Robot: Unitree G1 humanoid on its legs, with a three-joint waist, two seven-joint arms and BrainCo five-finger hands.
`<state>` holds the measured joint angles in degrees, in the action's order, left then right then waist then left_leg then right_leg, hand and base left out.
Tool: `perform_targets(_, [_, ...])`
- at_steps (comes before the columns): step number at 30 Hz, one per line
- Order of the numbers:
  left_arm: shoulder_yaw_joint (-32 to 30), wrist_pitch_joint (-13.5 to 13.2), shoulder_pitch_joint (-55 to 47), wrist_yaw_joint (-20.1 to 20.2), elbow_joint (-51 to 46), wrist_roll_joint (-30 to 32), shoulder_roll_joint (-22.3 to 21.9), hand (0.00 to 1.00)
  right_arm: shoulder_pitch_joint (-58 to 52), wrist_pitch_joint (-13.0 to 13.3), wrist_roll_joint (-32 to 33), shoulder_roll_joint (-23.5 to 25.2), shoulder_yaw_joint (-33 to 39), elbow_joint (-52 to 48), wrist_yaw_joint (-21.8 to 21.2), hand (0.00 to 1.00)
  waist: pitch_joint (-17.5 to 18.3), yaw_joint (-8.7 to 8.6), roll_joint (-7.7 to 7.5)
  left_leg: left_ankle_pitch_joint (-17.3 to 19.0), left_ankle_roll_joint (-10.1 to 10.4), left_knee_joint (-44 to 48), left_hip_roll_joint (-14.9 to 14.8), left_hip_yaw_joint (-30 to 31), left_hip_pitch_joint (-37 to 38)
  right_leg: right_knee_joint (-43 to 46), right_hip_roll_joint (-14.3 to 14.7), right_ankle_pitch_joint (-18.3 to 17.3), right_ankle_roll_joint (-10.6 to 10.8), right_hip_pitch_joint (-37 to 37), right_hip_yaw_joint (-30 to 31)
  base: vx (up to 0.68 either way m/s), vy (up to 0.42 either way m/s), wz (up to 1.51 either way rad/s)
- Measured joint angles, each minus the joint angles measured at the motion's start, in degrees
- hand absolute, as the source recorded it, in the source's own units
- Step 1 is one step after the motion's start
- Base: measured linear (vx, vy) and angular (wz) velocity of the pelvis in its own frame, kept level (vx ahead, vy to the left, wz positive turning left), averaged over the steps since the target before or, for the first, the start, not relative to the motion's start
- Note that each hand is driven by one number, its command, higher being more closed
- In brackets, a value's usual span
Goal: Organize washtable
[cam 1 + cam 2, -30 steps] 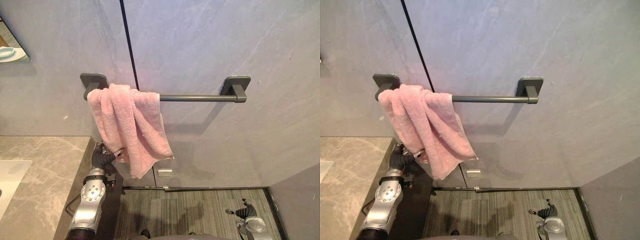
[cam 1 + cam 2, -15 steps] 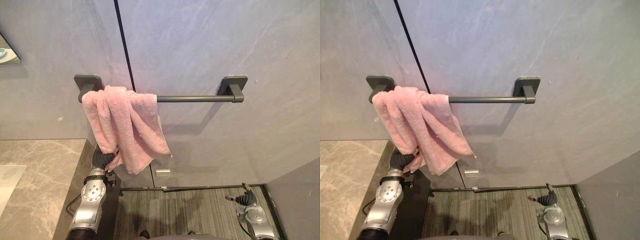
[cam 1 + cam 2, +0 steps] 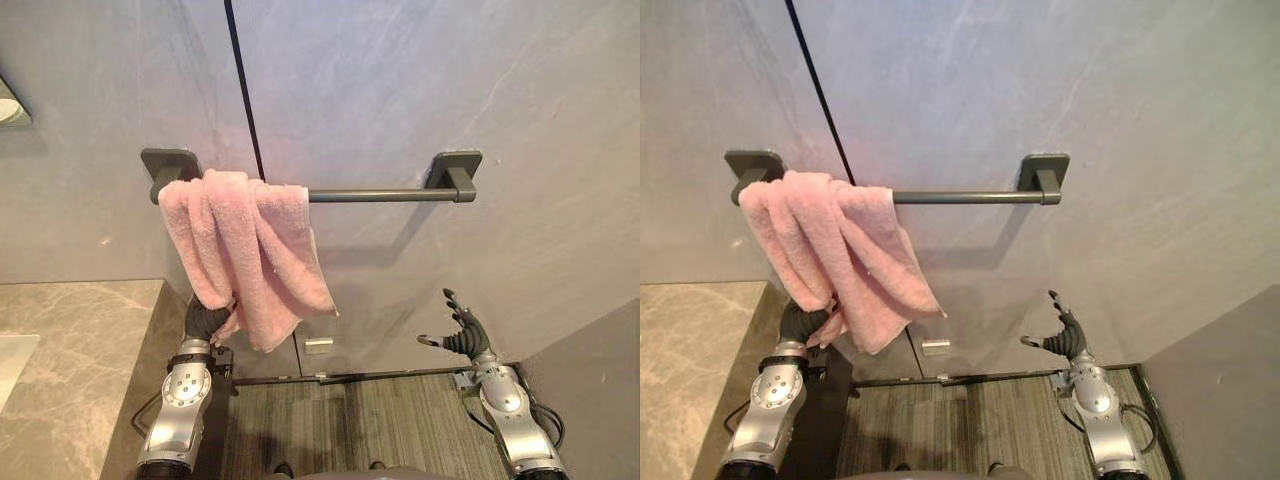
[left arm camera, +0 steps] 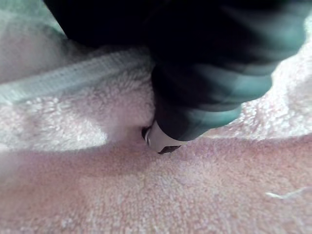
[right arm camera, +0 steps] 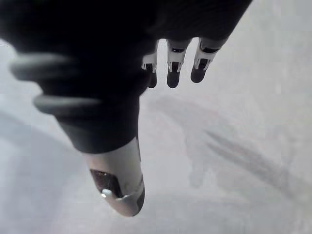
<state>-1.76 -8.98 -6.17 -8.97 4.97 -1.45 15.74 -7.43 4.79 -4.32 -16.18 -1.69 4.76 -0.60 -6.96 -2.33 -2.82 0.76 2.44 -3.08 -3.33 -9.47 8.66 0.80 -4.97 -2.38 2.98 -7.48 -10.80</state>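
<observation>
On the left end of the dark metal bar [image 3: 380, 195], the fluffy pink towel [image 3: 250, 250] is hanging bunched. Below the bar, the left hand [image 3: 207, 320] is resting in its hem. The wrist view is showing the thumb [image 4: 161, 141] against terry loops, with the fingers hidden, so I cannot tell the grip. Under the bar's right end, the right hand [image 3: 462, 332] is hovering empty, fingers straight.

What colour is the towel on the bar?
The towel is plain pink; it shows best in the left eye view.

One pink towel [image 3: 250, 250], one grey towel bar [image 3: 380, 195], one marble counter [image 3: 80, 340].
</observation>
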Motion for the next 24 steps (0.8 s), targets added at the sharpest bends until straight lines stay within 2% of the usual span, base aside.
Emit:
perform_targets(3, [0.0, -0.1, 0.0, 0.0, -0.6, 0.0, -0.5, 1.0, 0.1, 1.3, 3.8, -1.4, -2.0, -2.4, -2.4, 0.0, 0.2, 0.14, -0.28, 0.0, 0.0, 0.1, 0.1, 0.0, -0.1, 0.6, -0.1, -0.1, 0.1, 0.6, 0.2, -0.04, 0.0, -0.02])
perform_targets(9, [1.0, -0.3, 0.4, 0.0, -1.2, -0.1, -2.1, 1.0, 1.7, 1.4, 10.6, -1.9, -8.3, -4.0, -5.9, 0.0, 0.2, 0.22, -0.24, 0.0, 0.0, 0.1, 0.2, 0.0, -0.3, 1.2, -0.3, -0.3, 0.1, 0.9, 0.3, -0.01, 0.0, 0.0])
perform_targets(14, [2.4, -0.4, 1.4, 0.0, -1.5, -0.1, -3.5, 1.0, 4.9, 1.5, 13.4, -1.3, -12.3, -3.9, -6.2, 0.0, 0.2, 0.28, -0.22, 0.0, 0.0, 0.4, 0.2, 0.4, -0.7, 1.1, -0.3, -0.3, 0.1, 1.0, 0.2, -0.01, -0.004, 0.02])
perform_targets(24, [4.8, -0.5, 1.4, 0.1, -1.4, -0.7, -4.4, 1.0, 8.1, 1.4, 16.0, 2.8, -14.0, 2.1, -5.7, 0.0, 0.3, 0.91, -0.12, -0.1, -0.1, 1.1, 0.2, 1.7, -1.5, 1.3, -0.3, -0.3, 0.1, 1.1, -0.2, -0.03, -0.016, 0.04])
